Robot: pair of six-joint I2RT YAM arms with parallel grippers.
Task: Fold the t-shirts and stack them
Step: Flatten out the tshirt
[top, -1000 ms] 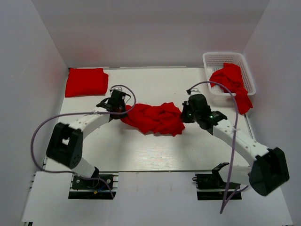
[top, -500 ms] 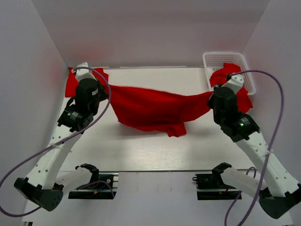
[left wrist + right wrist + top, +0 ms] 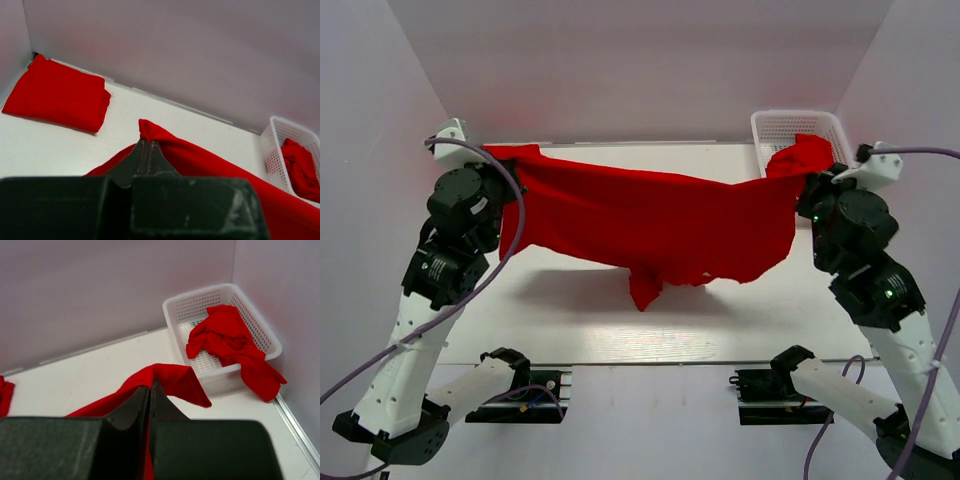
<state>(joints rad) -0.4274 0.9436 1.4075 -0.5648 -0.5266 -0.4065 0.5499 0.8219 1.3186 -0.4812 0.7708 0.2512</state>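
Stretching out between the two grippers, the held t-shirt [image 3: 650, 225] now hangs as a wide red sheet above the table [image 3: 620, 330]. One second ago it is only a crumpled heap in the middle, with both grippers low beside it. I judge that the cloth is now opened enough to be laid flat, the step needed before any fold. One loose part hangs lower on the 6 o'clock side, so it is not even yet.

The left gripper [image 3: 148, 146] has its jaws pressed together on an upper corner of the shirt, at about 10 o'clock of the table. The right gripper [image 3: 150, 388] pinches the opposite corner in the same way, at about 2 o'clock. The left arm [image 3: 435, 270] and the right arm [image 3: 880, 285] have both risen high and spread toward the side walls, with elbows bent.

A folded t-shirt [image 3: 55, 100] lies flat in the 10 o'clock corner. The white basket [image 3: 197, 300] stands in the 2 o'clock corner, and a crumpled t-shirt [image 3: 225, 342] lies in it, partly hanging over the rim.
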